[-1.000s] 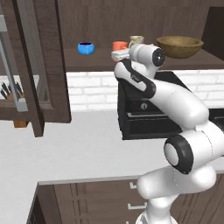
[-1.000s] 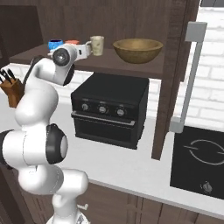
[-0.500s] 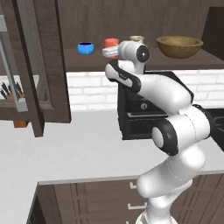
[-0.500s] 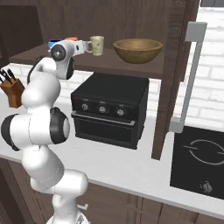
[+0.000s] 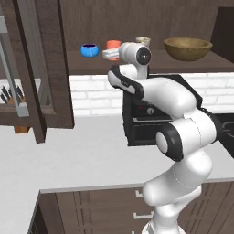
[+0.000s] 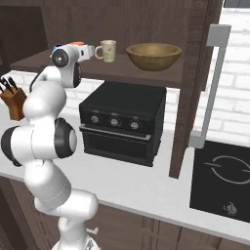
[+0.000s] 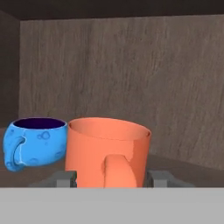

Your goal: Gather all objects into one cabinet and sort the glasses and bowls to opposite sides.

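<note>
On the long shelf of the dark wood cabinet [image 5: 91, 63] stand, from left to right, a small blue mug [image 5: 90, 50], an orange mug [image 5: 113, 44], a cream mug [image 5: 143, 41] and a wide wooden bowl [image 5: 187, 48]. My gripper [image 5: 109, 54] reaches over the shelf, shut on the orange mug [image 7: 107, 151]. One finger [image 7: 65, 178] presses on each side of it, and its handle faces the camera. The blue mug [image 7: 35, 142] sits close to the orange mug's left. From the right base, the cream mug [image 6: 108, 50] and wooden bowl [image 6: 153, 55] stand right of my gripper [image 6: 89, 50].
A black countertop oven [image 5: 137, 116] sits under the shelf, behind my arm. The cabinet's glass-paned door [image 5: 27, 73] hangs open at the left, another door [image 6: 195, 73] with a long handle at the right. A knife block [image 6: 12, 100] and a cooktop [image 6: 224, 171] are on the counter.
My hand has swung left with the orange mug, carrying it away from the cream mug toward the blue mug.
</note>
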